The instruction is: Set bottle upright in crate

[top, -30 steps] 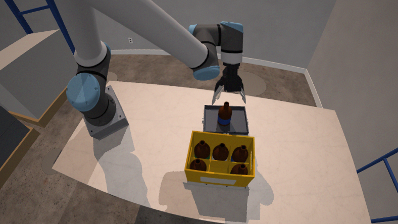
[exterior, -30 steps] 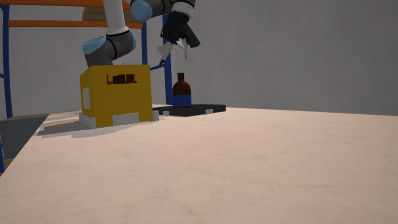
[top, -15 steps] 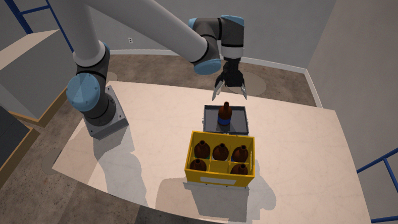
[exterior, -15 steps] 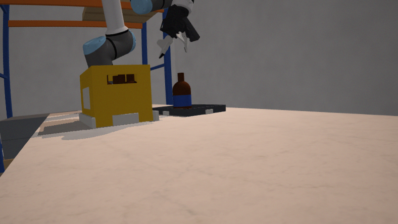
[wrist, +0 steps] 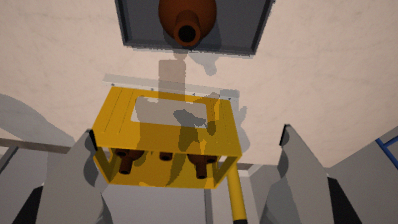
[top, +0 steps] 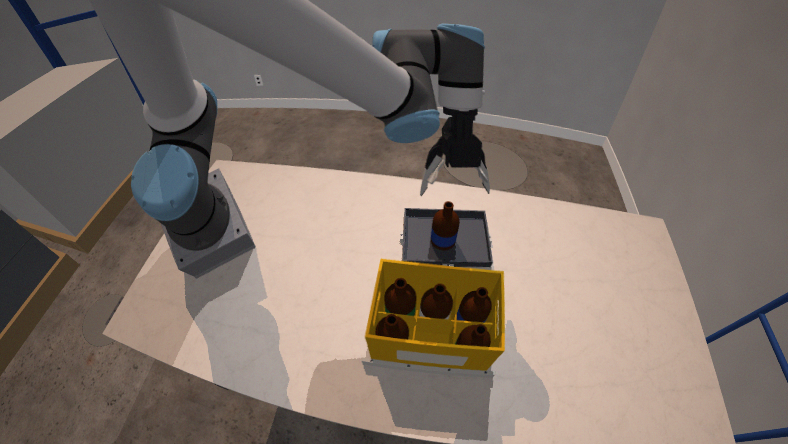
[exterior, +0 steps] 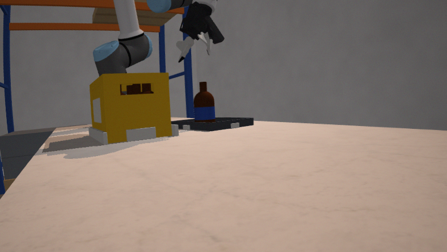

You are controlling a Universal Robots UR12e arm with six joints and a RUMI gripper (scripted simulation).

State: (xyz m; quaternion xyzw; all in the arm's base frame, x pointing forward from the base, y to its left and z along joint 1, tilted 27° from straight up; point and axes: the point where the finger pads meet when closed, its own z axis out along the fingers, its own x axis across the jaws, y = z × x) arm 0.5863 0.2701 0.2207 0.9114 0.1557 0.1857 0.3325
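Upper centre, the gripper (top: 455, 193) (exterior: 194, 57) (wrist: 189, 128) spreads its fingers wide, gripping nothing; centre, the brown glass-looking bottle (top: 445, 227) (exterior: 204, 104) (wrist: 187, 15) stands upright, probably slippery, best gripped around its body.

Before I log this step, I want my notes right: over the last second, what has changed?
The open black two-jaw gripper with grey fingers has risen a little. Nothing was gripped or released. The brown glass-like bottle, dark grey tray and yellow crate stayed put.
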